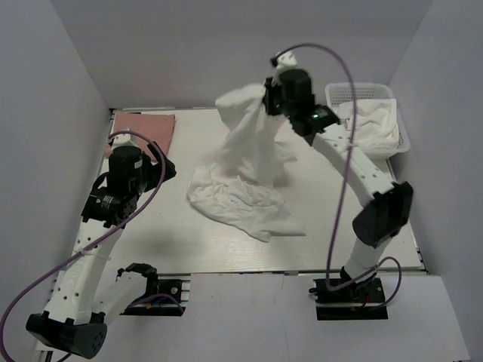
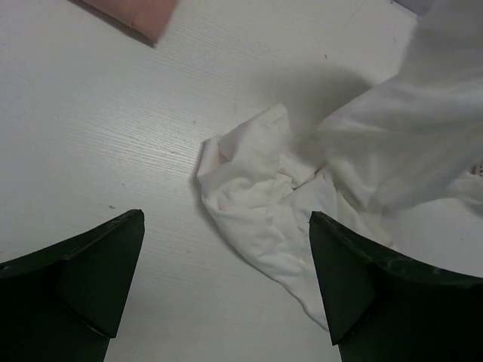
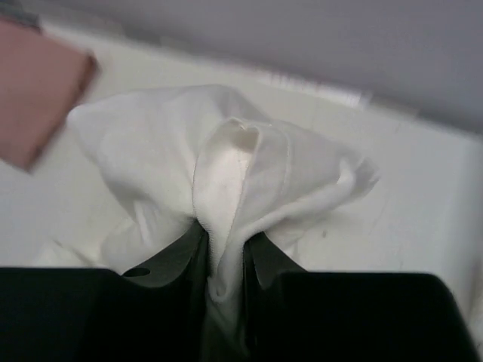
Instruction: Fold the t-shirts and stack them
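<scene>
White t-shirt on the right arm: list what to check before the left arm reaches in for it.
1. Grip of right gripper on white t-shirt: ok, fold clamped.
2. Shirt hanging off the table: not ok, lower part heaped on it.
3. State of left gripper: ok, open and empty.
4. Free hem or corner showing: cannot tell, cloth crumpled.
5. Gap to pink shirt: ok, apart.

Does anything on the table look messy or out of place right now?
Yes. The white shirt in the middle is crumpled: the right gripper pinches one end up in the air while the rest lies heaped on the table. White cloth also hangs over the basket rim. The pink shirt lies flat, folded.
</scene>
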Robot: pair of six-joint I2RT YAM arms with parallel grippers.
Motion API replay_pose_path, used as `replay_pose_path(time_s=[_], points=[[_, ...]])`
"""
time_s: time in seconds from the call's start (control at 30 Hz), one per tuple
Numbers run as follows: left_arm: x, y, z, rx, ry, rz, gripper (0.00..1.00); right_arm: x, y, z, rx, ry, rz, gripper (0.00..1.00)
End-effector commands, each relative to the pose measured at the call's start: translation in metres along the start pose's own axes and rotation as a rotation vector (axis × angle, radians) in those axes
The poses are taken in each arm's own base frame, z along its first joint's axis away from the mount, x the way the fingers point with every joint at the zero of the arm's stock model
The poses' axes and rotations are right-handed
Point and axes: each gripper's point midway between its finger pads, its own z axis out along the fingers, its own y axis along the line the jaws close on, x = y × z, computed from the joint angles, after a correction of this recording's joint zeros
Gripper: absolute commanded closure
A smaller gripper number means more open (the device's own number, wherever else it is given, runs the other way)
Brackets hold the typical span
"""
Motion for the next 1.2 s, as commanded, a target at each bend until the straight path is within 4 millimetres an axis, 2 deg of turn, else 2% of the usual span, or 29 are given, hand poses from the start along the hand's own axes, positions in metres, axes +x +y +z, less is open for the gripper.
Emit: replay_pose_path(time_s=[0.0, 0.07, 0.1, 0.17, 0.23, 0.27, 0.3, 0.37, 0.4, 0.47, 0.53, 0.57, 0.6, 0.63, 0.67, 0.7, 0.73, 0.77, 0.87, 0.9, 0.97, 1.07, 1.13, 1.17], points=[[0.001, -0.001, -0.004, 0.018, -0.007, -0.011, 0.0, -0.164, -0.035, -0.105, 0.078, -0.484, 0.066, 1.0], [0.001, -0.001, -0.004, 0.018, -0.007, -0.011, 0.0, -0.185, -0.054, -0.129, 0.088, -0.546, 0.082, 1.0], [0.001, -0.001, -0.004, 0.018, -0.007, -0.02, 0.0, -0.202, -0.065, -0.144, 0.101, -0.593, 0.089, 1.0], [0.001, -0.001, -0.004, 0.018, -0.007, -0.02, 0.0, -0.213, -0.087, -0.155, 0.159, -0.628, 0.083, 1.0], [0.001, -0.001, -0.004, 0.018, -0.007, -0.02, 0.0, -0.232, -0.121, -0.174, 0.266, -0.688, 0.107, 1.0], [0.001, -0.001, -0.004, 0.018, -0.007, -0.02, 0.0, -0.237, -0.132, -0.18, 0.303, -0.7, 0.096, 1.0], [0.001, -0.001, -0.004, 0.018, -0.007, -0.02, 0.0, -0.241, -0.165, -0.183, 0.393, -0.71, 0.11, 1.0], [-0.001, 0.0, -0.003, 0.005, -0.007, -0.018, 0.0, -0.261, -0.195, -0.213, 0.486, -0.78, 0.109, 1.0], [-0.001, 0.0, -0.003, 0.005, -0.007, -0.018, 0.0, -0.259, -0.215, -0.212, 0.532, -0.777, 0.117, 1.0], [-0.003, -0.002, -0.003, 0.011, -0.017, -0.021, 0.0, -0.269, -0.235, -0.23, 0.59, -0.827, 0.093, 1.0], [-0.006, -0.006, 0.0, 0.026, -0.023, -0.024, 0.0, -0.278, -0.255, -0.258, 0.651, -0.904, 0.085, 1.0], [-0.006, -0.006, 0.0, 0.026, -0.023, -0.024, 0.0, -0.277, -0.261, -0.257, 0.667, -0.918, 0.078, 1.0], [-0.006, -0.009, 0.003, 0.034, -0.018, -0.034, 0.0, -0.274, -0.278, -0.26, 0.71, -0.912, 0.066, 1.0], [-0.004, -0.009, 0.006, 0.029, -0.01, -0.033, 0.0, -0.275, -0.283, -0.262, 0.725, -0.921, 0.062, 1.0], [-0.006, -0.012, 0.006, 0.045, -0.014, -0.035, 0.0, -0.271, -0.295, -0.251, 0.739, -0.896, 0.043, 1.0], [-0.008, -0.014, 0.009, 0.048, -0.019, -0.045, 0.0, -0.274, -0.293, -0.254, 0.737, -0.904, 0.041, 1.0], [-0.006, -0.016, 0.008, 0.058, -0.012, -0.045, 0.0, -0.264, -0.316, -0.245, 0.771, -0.871, 0.037, 1.0], [-0.006, -0.017, 0.012, 0.057, -0.01, -0.044, 0.0, -0.263, -0.317, -0.238, 0.749, -0.862, 0.036, 1.0], [-0.003, -0.02, 0.024, 0.054, 0.014, -0.04, 0.0, -0.248, -0.341, -0.224, 0.729, -0.835, 0.068, 1.0], [-0.005, -0.022, 0.024, 0.055, 0.011, -0.041, 0.0, -0.247, -0.342, -0.22, 0.704, -0.839, 0.092, 1.0], [-0.003, -0.024, 0.03, 0.058, 0.026, -0.039, 0.0, -0.236, -0.358, -0.208, 0.701, -0.816, 0.121, 1.0], [0.0, -0.027, 0.04, 0.054, 0.051, -0.035, 0.0, -0.215, -0.372, -0.18, 0.656, -0.755, 0.165, 1.0], [0.0, -0.028, 0.044, 0.048, 0.06, -0.033, 0.0, -0.189, -0.38, -0.157, 0.642, -0.685, 0.194, 1.0], [0.001, -0.029, 0.049, 0.042, 0.069, -0.03, 0.0, -0.18, -0.383, -0.152, 0.645, -0.664, 0.201, 1.0]])
